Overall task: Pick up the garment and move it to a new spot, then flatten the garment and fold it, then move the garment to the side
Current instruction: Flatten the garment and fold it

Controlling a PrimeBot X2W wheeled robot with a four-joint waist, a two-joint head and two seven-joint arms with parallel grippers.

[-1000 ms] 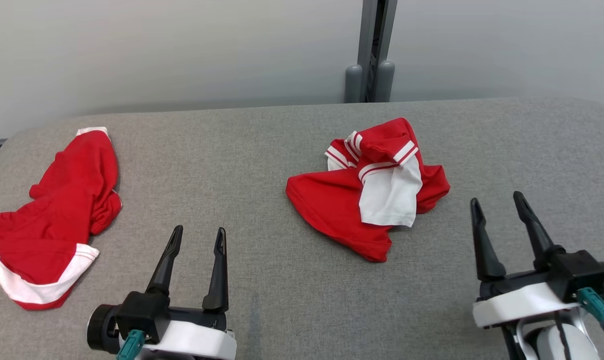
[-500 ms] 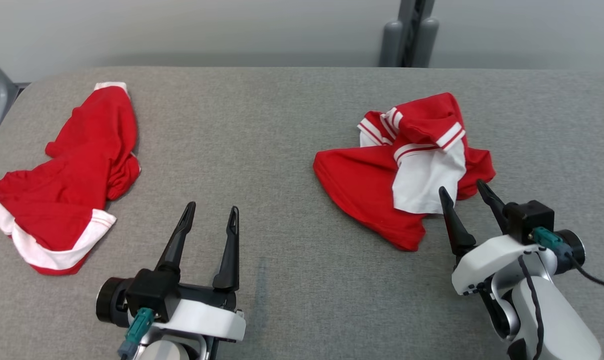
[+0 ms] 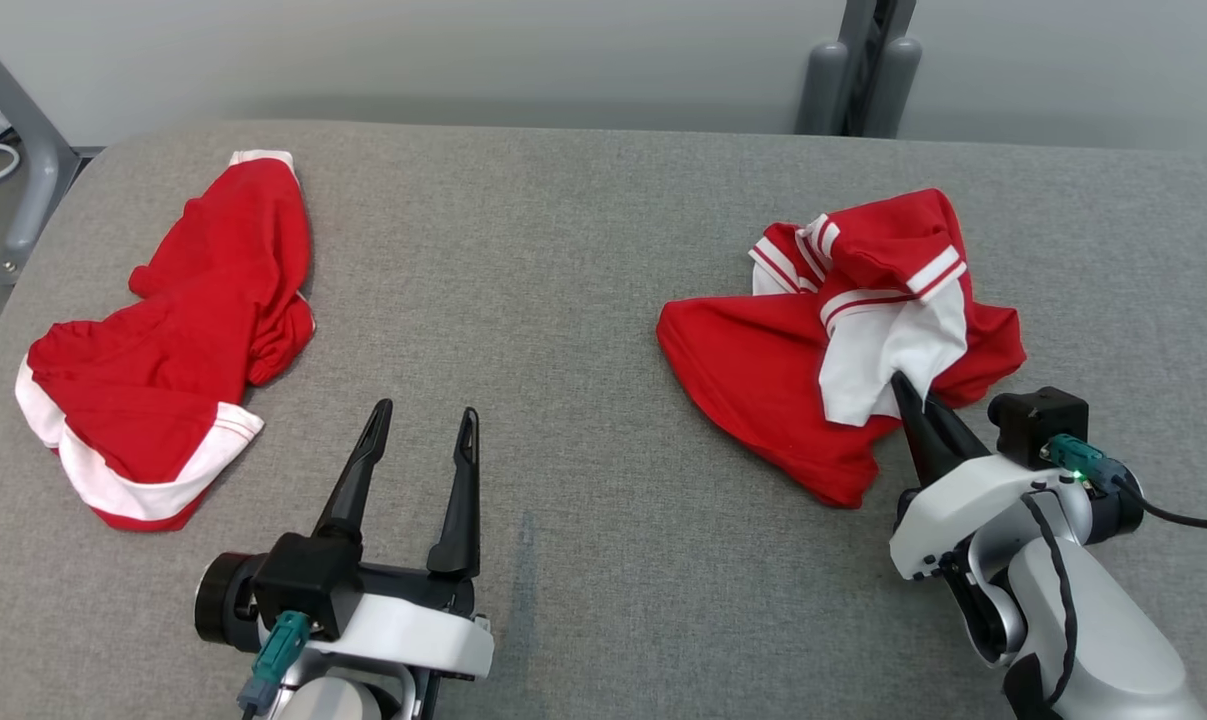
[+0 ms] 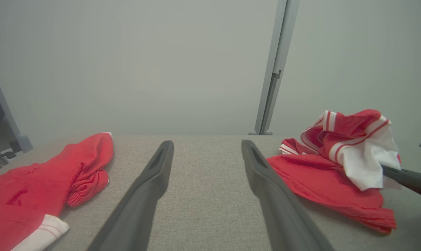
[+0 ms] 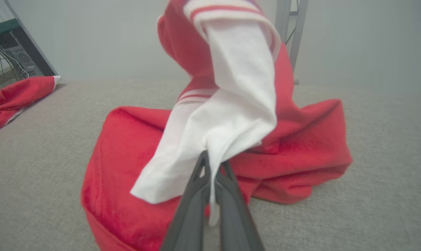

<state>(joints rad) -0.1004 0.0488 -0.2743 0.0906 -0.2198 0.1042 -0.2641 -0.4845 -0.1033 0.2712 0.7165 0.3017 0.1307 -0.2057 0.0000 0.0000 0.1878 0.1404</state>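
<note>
Near edge of the grey surface [image 3: 563,250], left of centre: left gripper [image 3: 425,410], fingers spread wide, nothing between them, pointing toward the far edge over bare cloth. Over toward the near right corner: right gripper [image 3: 903,382], fingers pressed tight together, clamped on the lower tip of a white panel [image 5: 238,104]. Pinch clear from the right wrist view, with white fabric squeezed between the two dark fingers. Just beyond the fingertips, on the right half about midway back: the garment [image 3: 763,360], a crumpled red heap, white panel draped down its front, red-and-white striped trim bunched on top. Well apart, along the left edge: second red garment [image 3: 193,330], rumpled too, white band at its near end. Beyond the far edge, on the right: grey post [image 3: 868,60] against a pale wall.
</note>
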